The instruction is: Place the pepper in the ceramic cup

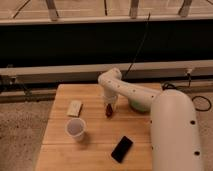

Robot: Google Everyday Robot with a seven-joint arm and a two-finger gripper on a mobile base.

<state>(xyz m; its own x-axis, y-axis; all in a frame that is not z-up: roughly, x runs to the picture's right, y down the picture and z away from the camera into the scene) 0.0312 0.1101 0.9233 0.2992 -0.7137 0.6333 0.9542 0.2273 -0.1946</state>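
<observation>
My gripper (109, 105) points down over the middle of the wooden table (95, 160), at the end of the white arm that reaches in from the lower right. It is closing on the pepper (108, 111), a small dark red piece that is below the fingers, on the tabletop. The ceramic cup (76, 128) is white, stands upright to the front left of the gripper, and looks empty. The gripper is well apart from it.
A black phone (122, 148) lies near the table's front, right of the cup. A small tan block (74, 108) lies behind the cup. A green bowl (136, 105) sits partly hidden behind the arm. A dark wall with rails runs behind the table.
</observation>
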